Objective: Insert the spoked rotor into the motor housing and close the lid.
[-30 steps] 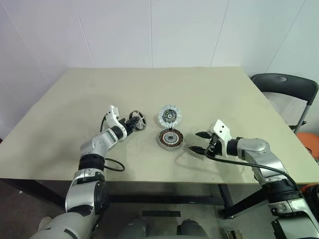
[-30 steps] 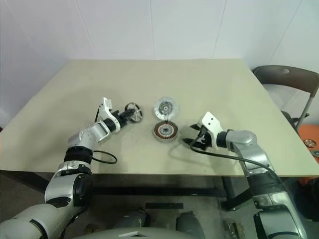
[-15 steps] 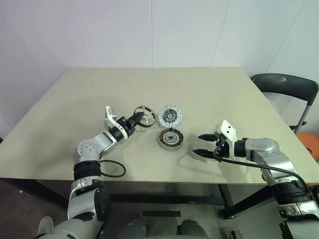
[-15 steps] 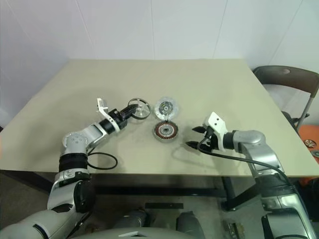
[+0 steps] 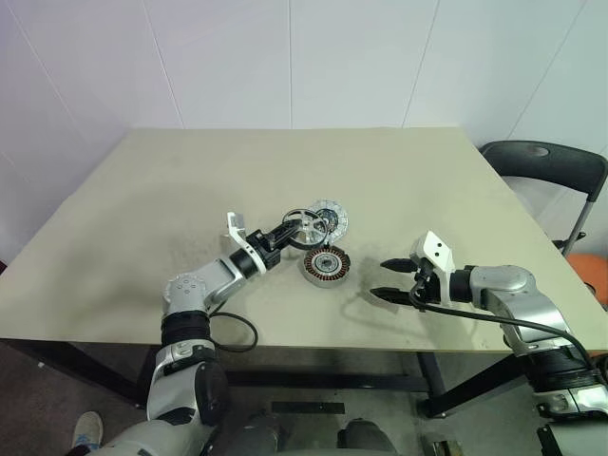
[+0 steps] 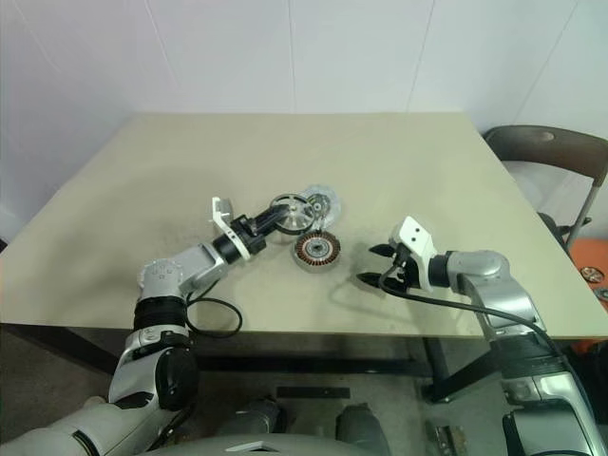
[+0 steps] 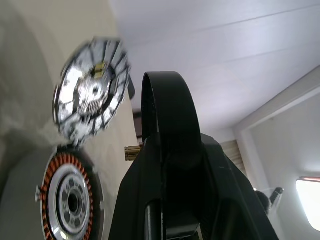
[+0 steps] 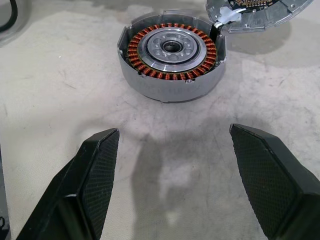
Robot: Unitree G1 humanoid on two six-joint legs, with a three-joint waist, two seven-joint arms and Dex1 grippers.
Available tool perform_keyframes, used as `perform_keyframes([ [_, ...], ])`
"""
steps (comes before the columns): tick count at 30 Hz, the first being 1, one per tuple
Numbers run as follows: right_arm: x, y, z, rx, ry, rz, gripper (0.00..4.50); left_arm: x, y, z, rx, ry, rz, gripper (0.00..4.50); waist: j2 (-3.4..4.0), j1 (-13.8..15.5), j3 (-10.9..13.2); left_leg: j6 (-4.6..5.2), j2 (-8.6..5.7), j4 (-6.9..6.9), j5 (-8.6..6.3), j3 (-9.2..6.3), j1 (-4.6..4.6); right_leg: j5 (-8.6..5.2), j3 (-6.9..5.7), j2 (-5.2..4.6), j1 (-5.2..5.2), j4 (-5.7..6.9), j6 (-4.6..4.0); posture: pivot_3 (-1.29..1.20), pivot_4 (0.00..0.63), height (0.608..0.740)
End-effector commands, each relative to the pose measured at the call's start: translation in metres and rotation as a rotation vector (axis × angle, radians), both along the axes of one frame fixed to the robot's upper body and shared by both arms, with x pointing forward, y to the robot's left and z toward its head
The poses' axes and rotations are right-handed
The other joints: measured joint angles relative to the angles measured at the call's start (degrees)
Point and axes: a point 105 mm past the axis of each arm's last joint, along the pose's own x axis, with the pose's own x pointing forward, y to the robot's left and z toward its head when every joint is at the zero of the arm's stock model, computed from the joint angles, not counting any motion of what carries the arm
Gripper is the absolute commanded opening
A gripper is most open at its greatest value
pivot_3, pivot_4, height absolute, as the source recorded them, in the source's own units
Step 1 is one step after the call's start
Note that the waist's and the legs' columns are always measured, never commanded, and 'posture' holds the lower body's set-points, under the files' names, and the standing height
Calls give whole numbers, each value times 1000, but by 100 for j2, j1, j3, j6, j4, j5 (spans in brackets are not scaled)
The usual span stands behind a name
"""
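Observation:
The motor housing (image 5: 325,265) lies on the table with its copper windings facing up, also seen in the right wrist view (image 8: 171,50). The lid (image 5: 332,218) stands tilted up just behind the motor housing, its silvery face showing in the left wrist view (image 7: 92,95). My left gripper (image 5: 288,229) is shut on the spoked rotor (image 5: 304,218), holding it in the air in front of the lid's left edge and above and left of the housing. My right gripper (image 5: 390,279) hangs open to the right of the housing, with nothing between its fingers (image 8: 95,175).
The beige table (image 5: 285,161) stretches wide behind and to both sides of the parts. A black cable (image 5: 233,331) loops from the left arm near the front edge. A dark chair (image 5: 541,161) stands off the table's right side.
My left gripper has carried the spoked rotor to the right, from left of the parts to just in front of the lid, and its wrist has rolled. The right gripper has stayed put.

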Motion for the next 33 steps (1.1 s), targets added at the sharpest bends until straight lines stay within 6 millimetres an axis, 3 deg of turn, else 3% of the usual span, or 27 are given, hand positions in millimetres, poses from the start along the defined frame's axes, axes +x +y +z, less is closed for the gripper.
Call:
perform_keyframes([
  [1,1,3,15,5,-55,16,3719,5,-12,15,-9,-48,-39,468,0,3,0,0,0,0,0,0,0,0,0,0,0,0,0,0,0,740],
  [10,-1,4,11,4,-53,3,3719,4,-33,0,19,-1,-114,468,-1,-6,1,1,0,-3,-1,1,-2,0,1,0,-1,-3,0,0,0,740],
  [33,4,4,10,-11,-64,-9,3719,-13,-35,-27,41,88,-170,468,-1,-7,0,2,0,-5,-1,1,-1,0,2,-1,-4,-4,1,0,0,740],
])
